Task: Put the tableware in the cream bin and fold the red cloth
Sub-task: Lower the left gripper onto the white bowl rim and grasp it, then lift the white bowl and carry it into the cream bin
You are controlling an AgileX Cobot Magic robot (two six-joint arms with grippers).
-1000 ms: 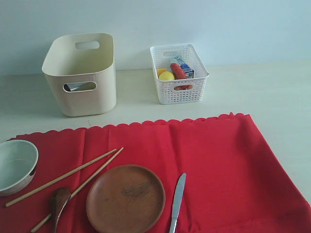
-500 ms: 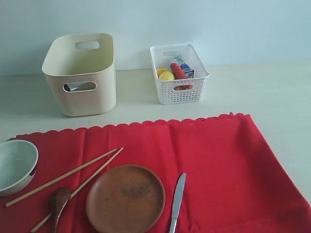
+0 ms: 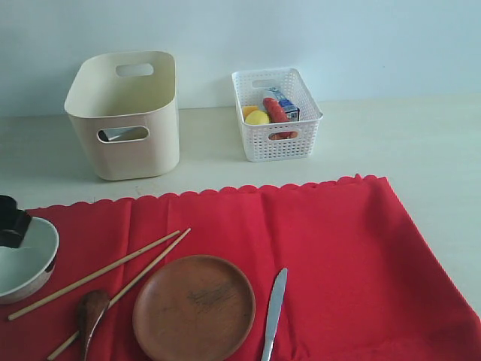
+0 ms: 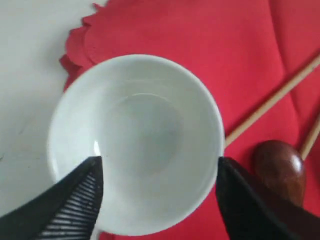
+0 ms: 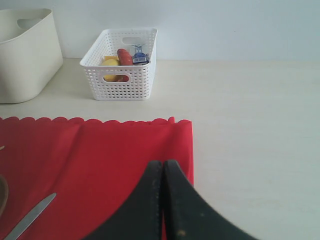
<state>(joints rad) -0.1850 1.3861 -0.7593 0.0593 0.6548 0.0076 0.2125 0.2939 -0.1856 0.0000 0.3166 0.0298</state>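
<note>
Left wrist view: the left gripper [image 4: 157, 200] hangs over the white bowl [image 4: 135, 130] with its jaws spread wide, one finger near each side of the rim, holding nothing. Judged purpose: the spread suits a grasp across the bowl. The bowl sits upright on the left edge of the red cloth [image 4: 200, 50], directly beneath the gripper, with the brown wooden spoon [image 4: 280, 170] just beside it. The cream bin [image 3: 124, 113] stands towards the far edge of the bench [image 3: 421, 135], well apart. The right gripper [image 5: 162, 170] is closed and empty near the cloth's right edge
</note>
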